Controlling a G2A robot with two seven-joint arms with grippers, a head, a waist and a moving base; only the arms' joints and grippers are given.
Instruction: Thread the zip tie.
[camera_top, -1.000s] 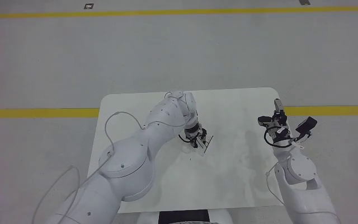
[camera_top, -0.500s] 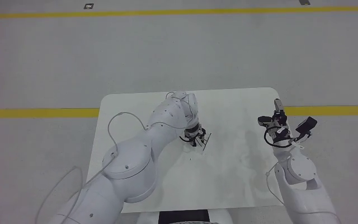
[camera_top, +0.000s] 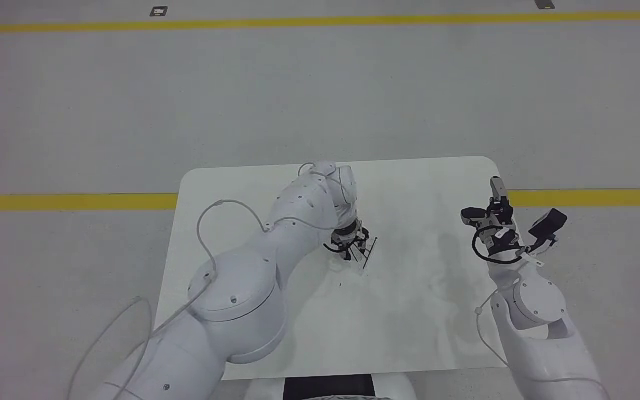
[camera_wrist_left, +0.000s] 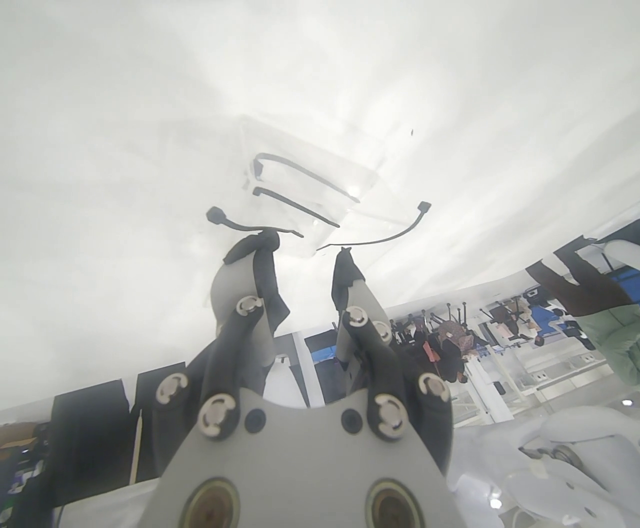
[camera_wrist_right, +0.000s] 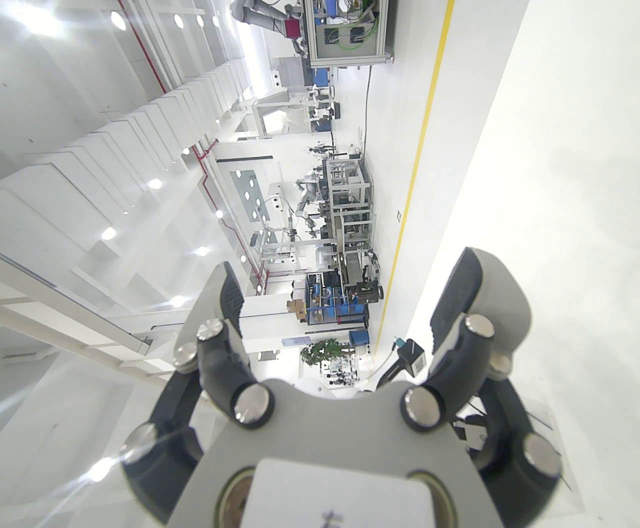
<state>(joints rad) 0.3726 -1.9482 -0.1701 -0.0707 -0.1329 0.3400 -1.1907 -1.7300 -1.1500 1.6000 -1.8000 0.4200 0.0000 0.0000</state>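
Left gripper hovering open at the zip ties, right gripper hanging open.

I am watching the left gripper (camera_wrist_left: 300, 252) sitting low over the middle of the white table (camera_top: 430, 320), fingers spread apart and clamping nothing. One black fingertip (camera_wrist_left: 247, 247) is resting right at the strap of a loose zip tie (camera_wrist_left: 240, 226), though I cannot tell whether they are touching. Just beyond the other finger a second zip tie (camera_wrist_left: 390, 238) is lying curved. Past both, a clear plastic piece with straight edges is sitting, with two more zip ties (camera_wrist_left: 300, 172) at it. Well apart, by the table's right edge, the right gripper (camera_wrist_right: 345, 280) is hanging wide open, gripping nothing.
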